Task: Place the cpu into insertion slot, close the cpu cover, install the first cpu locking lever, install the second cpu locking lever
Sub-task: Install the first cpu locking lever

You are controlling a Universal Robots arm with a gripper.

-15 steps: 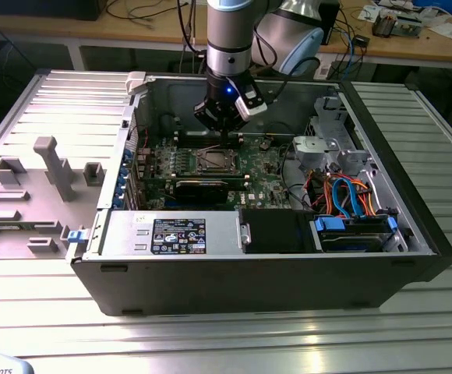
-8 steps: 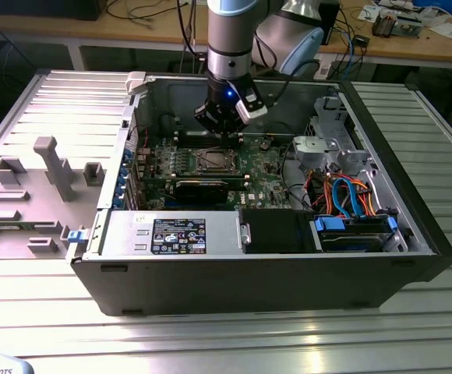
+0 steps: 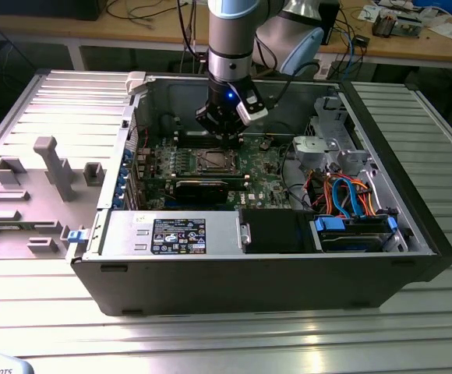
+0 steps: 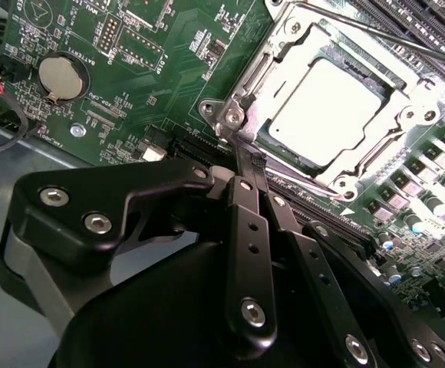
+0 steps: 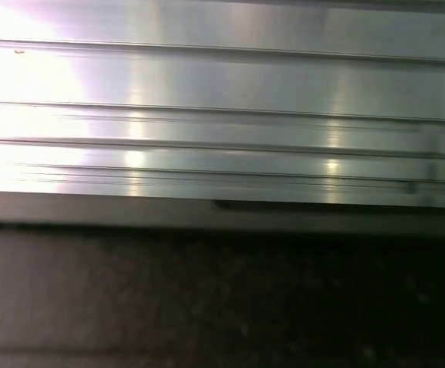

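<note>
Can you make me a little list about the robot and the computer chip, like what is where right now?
place: open computer case on a ribbed metal table
chip: cpu sits in the insertion slot
cover: cpu cover lies flat around the chip
gripper: gripper has its fingers together, tip at a corner of the cover
robot arm: reaches down into the case, just behind the slot in the exterior view
other: round coin battery on the green board
</note>
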